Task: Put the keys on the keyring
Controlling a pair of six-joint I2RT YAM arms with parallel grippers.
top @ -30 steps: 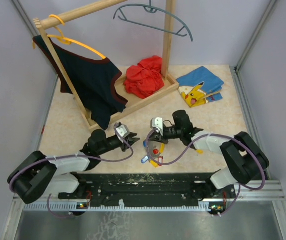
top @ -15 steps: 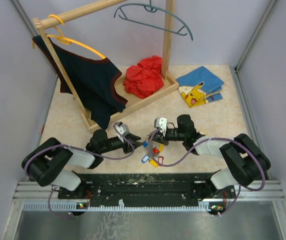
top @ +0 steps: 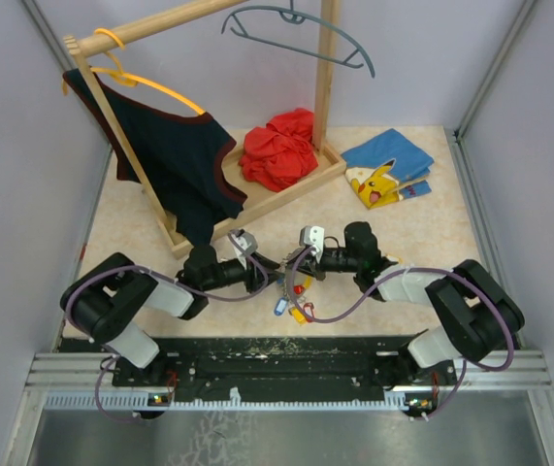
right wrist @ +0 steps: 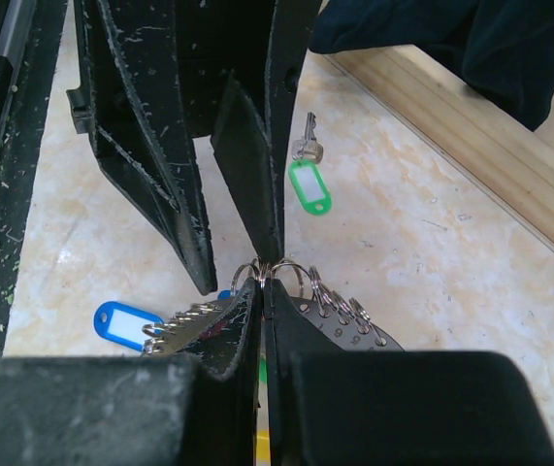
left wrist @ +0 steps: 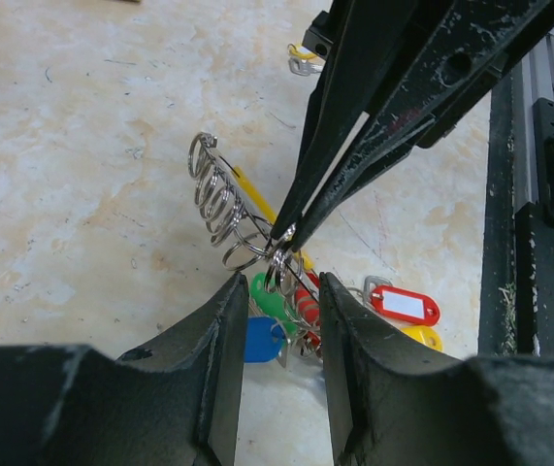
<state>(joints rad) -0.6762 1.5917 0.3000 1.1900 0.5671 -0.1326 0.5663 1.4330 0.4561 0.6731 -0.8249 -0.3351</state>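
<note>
My right gripper [right wrist: 264, 277] is shut on the keyring [right wrist: 286, 267], pinching the thin silvery ring at its fingertips. From the ring hangs a bunch of keys [left wrist: 286, 316] with green, blue and red tags, just above the table [top: 141, 243]. A row of small rings [left wrist: 213, 199] sits beside the pinch. My left gripper [left wrist: 282, 283] is open, its tips on either side of the bunch. One of its fingers [right wrist: 247, 155] touches the ring. A lone green-tag key [right wrist: 308, 183] lies on the table beyond. In the top view both grippers [top: 265, 276] [top: 289, 273] meet at mid-table.
A wooden clothes rack [top: 257, 199] stands behind, with a dark top [top: 175, 160] on an orange hanger and red cloth [top: 278, 146] on its base. A blue shirt [top: 388, 165] lies back right. A red-tag key [left wrist: 403, 304] lies near the black rail [top: 286, 354].
My left gripper moved right up to the key bunch and its jaws widened a little. The right gripper rose slightly, still shut on the ring.
</note>
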